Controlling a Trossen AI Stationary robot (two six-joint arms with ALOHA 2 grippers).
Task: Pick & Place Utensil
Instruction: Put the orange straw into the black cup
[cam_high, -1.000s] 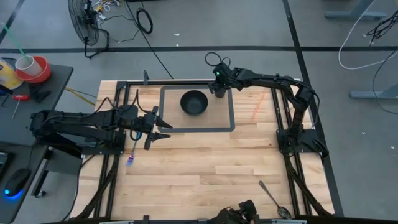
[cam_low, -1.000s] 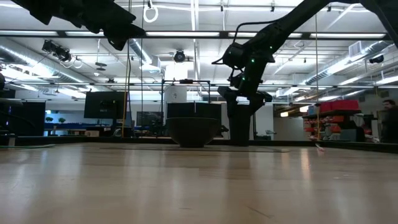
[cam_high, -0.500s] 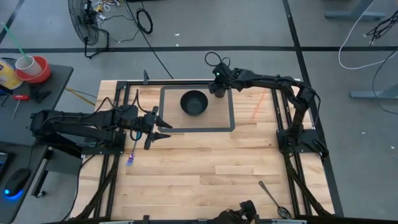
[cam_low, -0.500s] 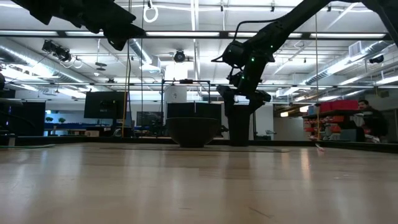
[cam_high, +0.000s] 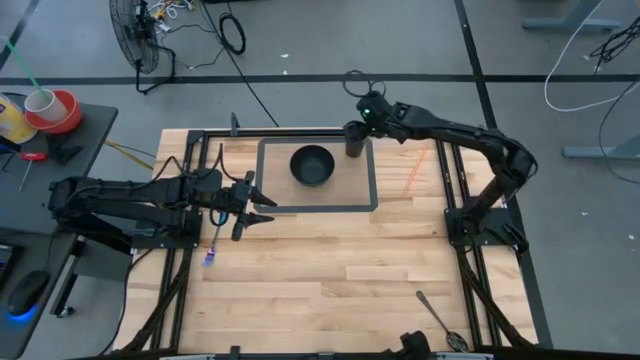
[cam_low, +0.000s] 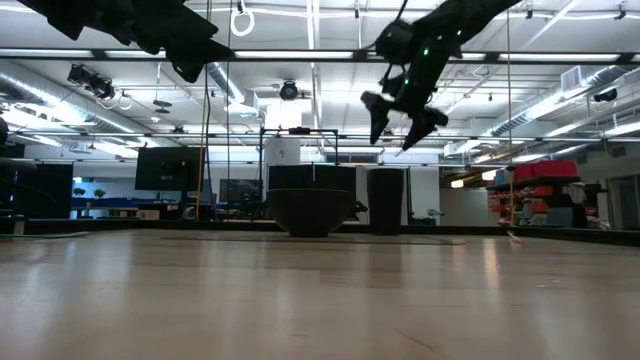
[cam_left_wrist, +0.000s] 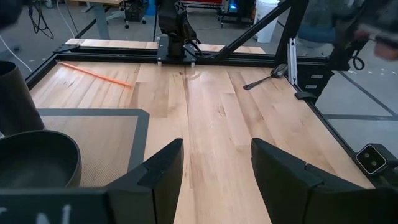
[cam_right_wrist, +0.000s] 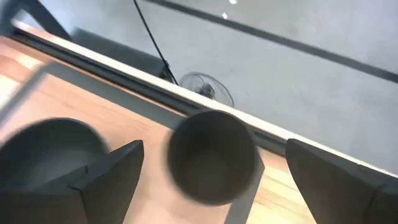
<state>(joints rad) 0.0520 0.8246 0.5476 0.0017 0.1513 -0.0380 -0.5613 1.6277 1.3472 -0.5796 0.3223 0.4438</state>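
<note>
Hovering my right gripper (cam_low: 402, 122) above the cup (cam_high: 354, 140), fingers spread and empty; utensil pickup not yet begun.

Judged step: cup stands at the mat (cam_high: 370, 190) corner beside the bowl (cam_high: 312, 165); next I must reach the spoon (cam_high: 438, 318), lying well apart at the table's (cam_high: 330, 270) near edge, and align my jaws across its handle. My left gripper (cam_high: 258, 207) waits by the mat, parted, empty. Spoon bowl is fully visible in the high view; absent from the low view.
</note>
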